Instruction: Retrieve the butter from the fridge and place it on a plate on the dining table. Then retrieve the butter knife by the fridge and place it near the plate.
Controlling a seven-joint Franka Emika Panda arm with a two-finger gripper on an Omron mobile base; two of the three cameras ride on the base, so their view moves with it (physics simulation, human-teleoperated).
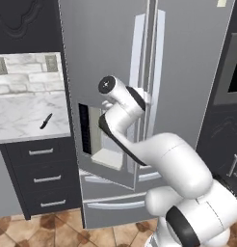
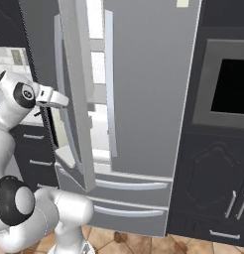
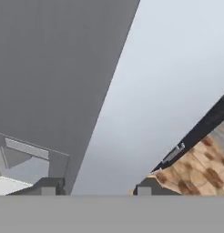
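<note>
Fridge (image 1: pixel 188 72): its left door (image 2: pixel 74 99) stands partly swung out, the right one shut; I judge the gap is there so I can reach the butter, which no view lets me see yet.
My gripper (image 2: pixel 62 101): at the left door's free edge, on its handle; a fitting place to pull the door wider.
My jaws: both tips (image 3: pixel 48 187) rise at the bottom of the hand view with the door's handle between them, held.
Butter knife (image 1: pixel 46 121): lies dark on the marble counter (image 1: pixel 24 120) left of the fridge, well apart from me; untouched, for the second half of the task.
Left base view: gives the knife, the counter and the door dispenser.
Right base view: gives white shelves through the gap.
Hand view: gives the grey door face close up, and tiled floor (image 3: pixel 202 166).
</note>
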